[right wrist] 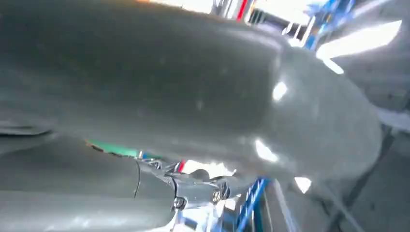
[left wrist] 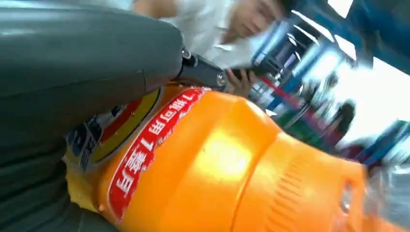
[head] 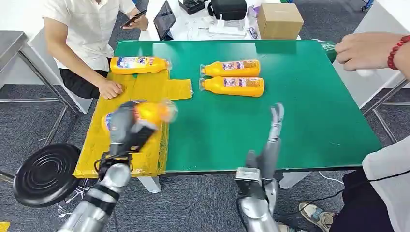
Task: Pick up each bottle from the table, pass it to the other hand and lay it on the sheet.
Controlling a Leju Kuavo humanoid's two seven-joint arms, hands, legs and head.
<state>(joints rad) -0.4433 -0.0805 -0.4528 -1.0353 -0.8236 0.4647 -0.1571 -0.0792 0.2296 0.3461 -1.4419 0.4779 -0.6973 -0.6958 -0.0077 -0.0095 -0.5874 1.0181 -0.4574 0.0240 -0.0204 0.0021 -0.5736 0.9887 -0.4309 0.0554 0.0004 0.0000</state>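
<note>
The left hand (head: 126,126) grips an orange plastic bottle with a printed label (head: 151,112) above the yellow plastic sheet (head: 145,87), where one like bottle (head: 138,64) already lies. Two more orange bottles (head: 232,77) rest side by side on the green desk (head: 314,96). The right hand (head: 273,137) holds nothing, fingers extended upright

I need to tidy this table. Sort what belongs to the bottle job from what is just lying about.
Job:
- bottle held by the left robot hand
- bottle already on the yellow sheet
- yellow sheet
- two bottles on the green mat
- right robot hand

Lying about:
- cardboard box
- black bag
- tablet
- black stool
</note>
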